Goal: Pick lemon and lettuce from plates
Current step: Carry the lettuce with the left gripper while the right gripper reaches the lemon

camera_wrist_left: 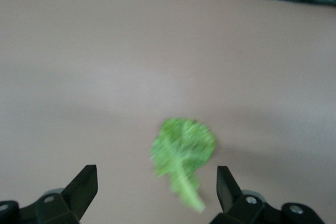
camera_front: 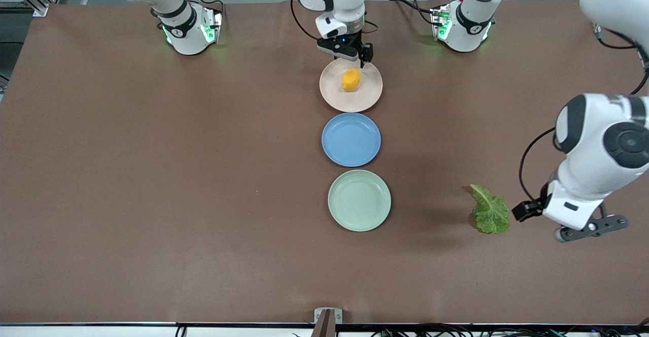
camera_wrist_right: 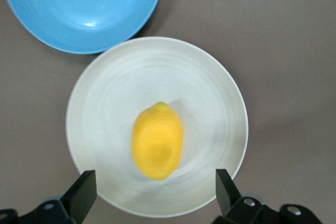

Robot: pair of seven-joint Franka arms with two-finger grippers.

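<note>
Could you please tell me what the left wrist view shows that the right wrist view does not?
Only the left wrist view shows the crinkled green lettuce leaf lying on the bare brown table, with the open left gripper over it. Only the right wrist view shows the oval yellow lemon on the pale beige-pink plate, the round blue plate and the open right gripper. Both show brown tabletop.

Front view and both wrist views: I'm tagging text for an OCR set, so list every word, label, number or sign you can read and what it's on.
None can be read.
Right arm's base: a small dark mark on its collar, too small to read.
Left arm's base: a similar mark, too small to read.
Plates, lemon, lettuce: no text.
</note>
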